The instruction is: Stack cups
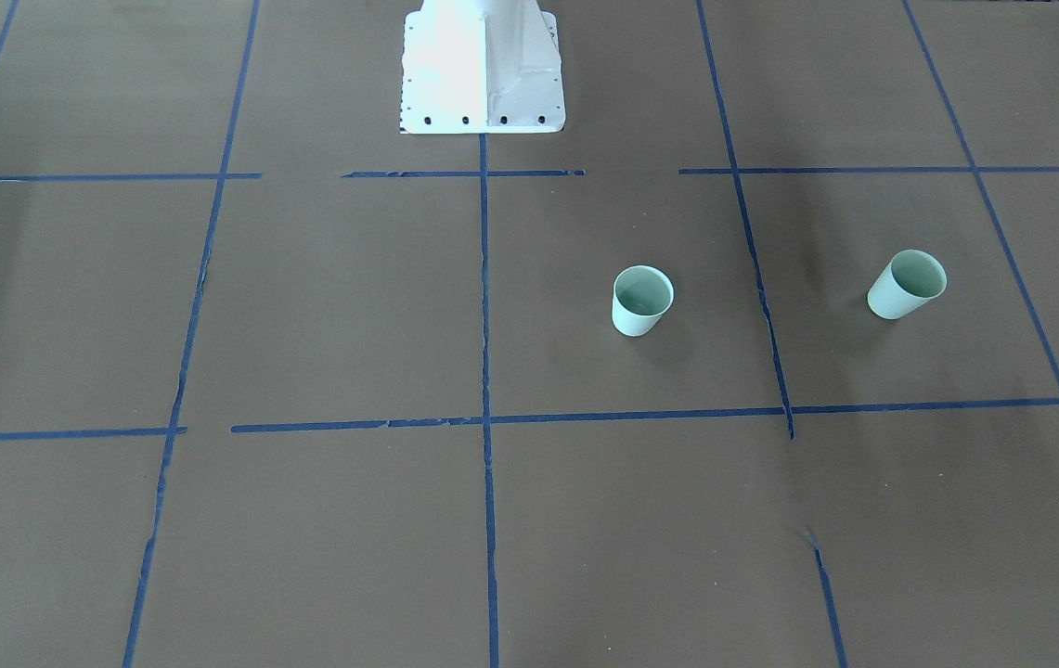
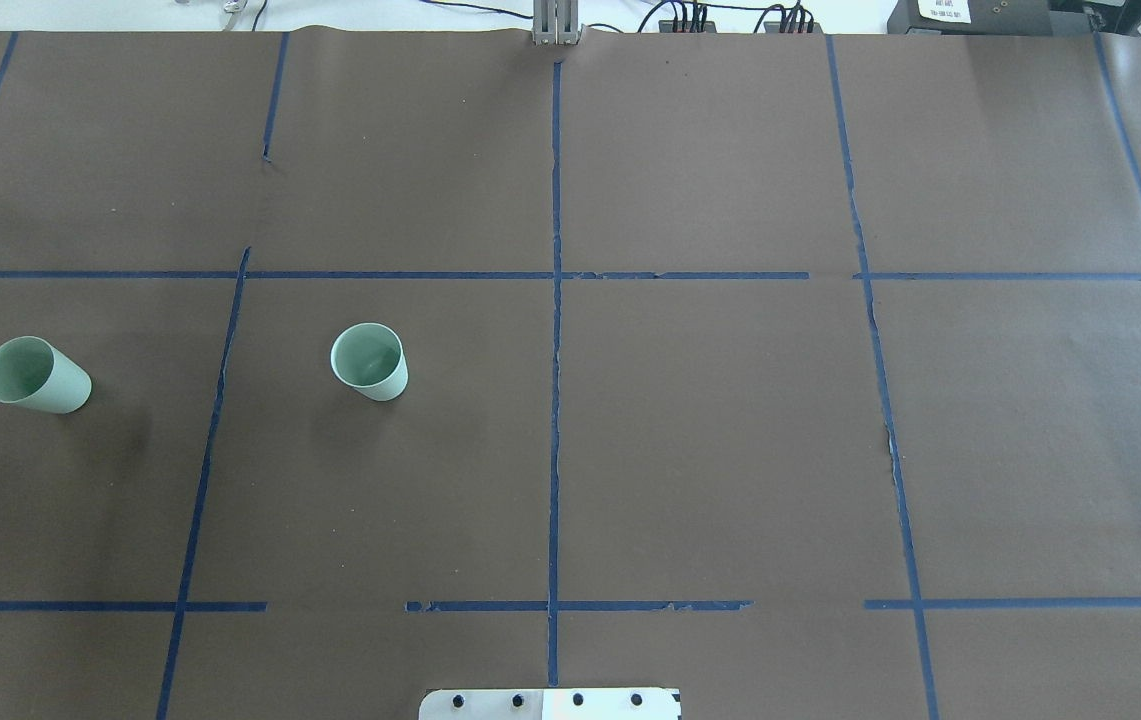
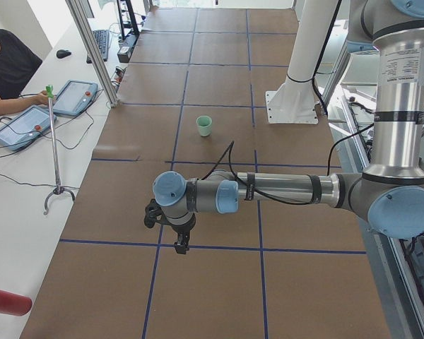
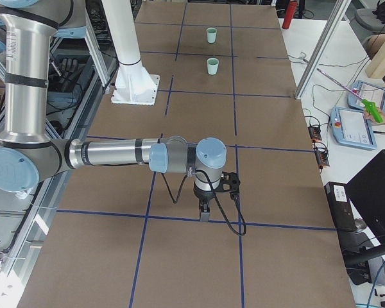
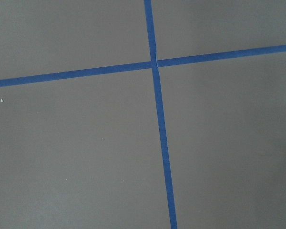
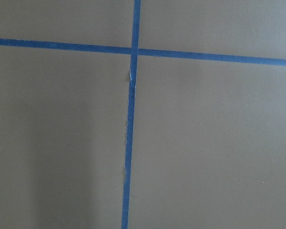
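Two pale mint-green cups stand upright and apart on the brown table, mouths up. One cup [image 1: 642, 300] [image 2: 369, 361] is near the middle of the robot's left half. The other cup [image 1: 906, 284] [image 2: 35, 375] is further out towards the left end. Both show small in the exterior right view, the nearer cup [image 4: 212, 65] and the farther cup [image 4: 211, 35]. The left gripper [image 3: 178, 244] shows only in the exterior left view, pointing down over a tape line; I cannot tell its state. The right gripper [image 4: 204, 213] shows only in the exterior right view, far from the cups; I cannot tell its state.
The white robot base [image 1: 483, 74] [image 2: 550, 703] stands at the table's robot-side edge. Blue tape lines [image 2: 555, 400] form a grid on the brown cover. Operators with tablets [image 3: 28, 127] sit at a side bench, where a grabber stick [image 3: 54, 148] stands. Both wrist views show only tape crossings.
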